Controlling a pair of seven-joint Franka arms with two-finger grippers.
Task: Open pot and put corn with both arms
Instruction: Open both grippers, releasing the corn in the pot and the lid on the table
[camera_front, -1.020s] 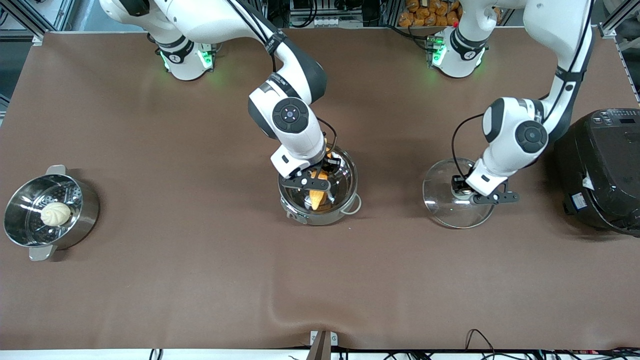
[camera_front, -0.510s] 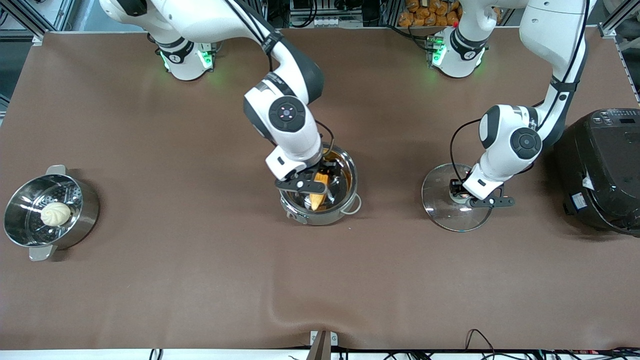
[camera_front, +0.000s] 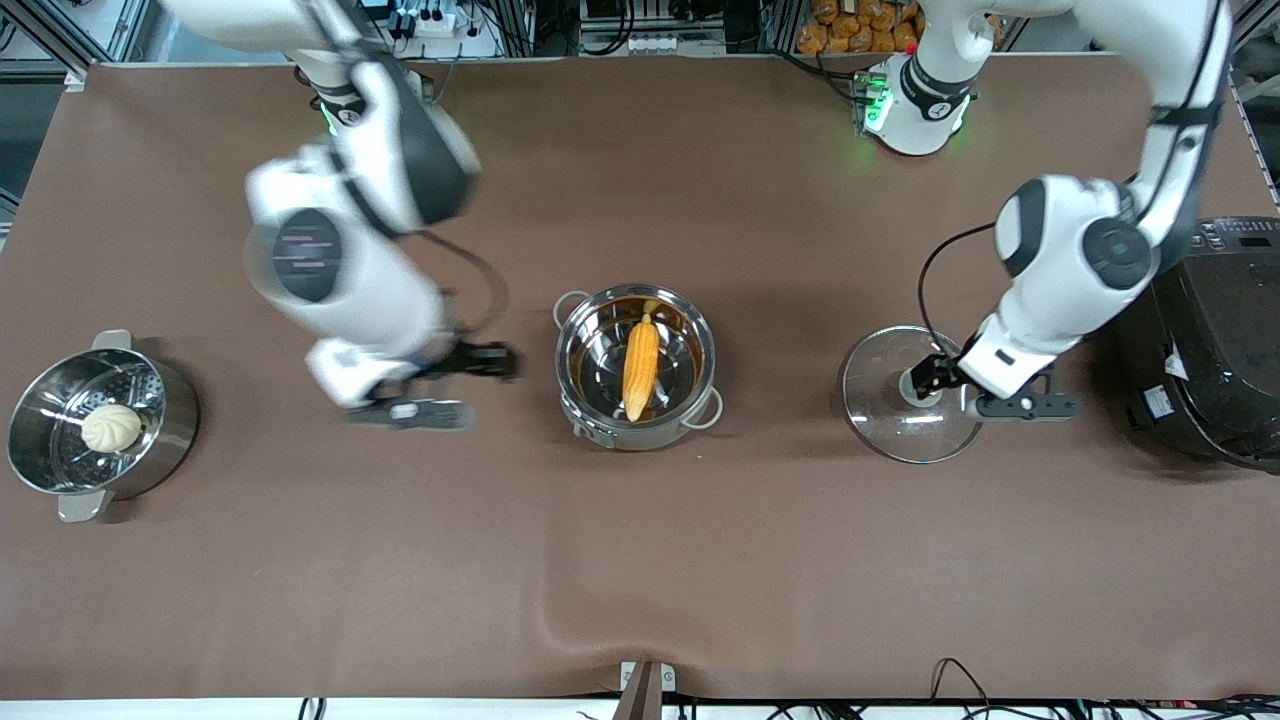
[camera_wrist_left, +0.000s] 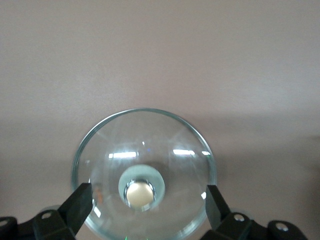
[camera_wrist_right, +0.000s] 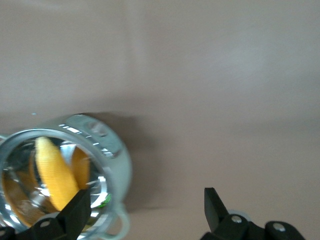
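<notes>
The shiny steel pot (camera_front: 690, 345) with wire loop handles stands open at mid-table. The yellow corn (camera_front: 640, 368) lies inside it. My right gripper (camera_front: 478, 361) is open and empty, over bare table beside the pot toward the right arm's end. Its wrist view shows the pot (camera_wrist_right: 112, 150) with the corn (camera_wrist_right: 52, 170) off to one side of the gripper (camera_wrist_right: 146, 205). The glass lid (camera_front: 880, 420) lies flat on the table toward the left arm's end. My left gripper (camera_front: 935, 378) hangs open over the lid (camera_wrist_left: 145, 135), its fingers wide apart on either side of the knob (camera_wrist_left: 139, 193).
A steel pot with flat tab handles (camera_front: 170, 420) holds a pale bun (camera_front: 110, 428) at the right arm's end. A large black rice cooker (camera_front: 1210, 340) stands beside the lid at the left arm's end. The cloth has a wrinkle (camera_front: 560, 610) near the front edge.
My right gripper has let go of the corn, which now lies in the pot, and has swung away toward the right arm's end. My left hand has shifted slightly toward the rice cooker over the lid.
</notes>
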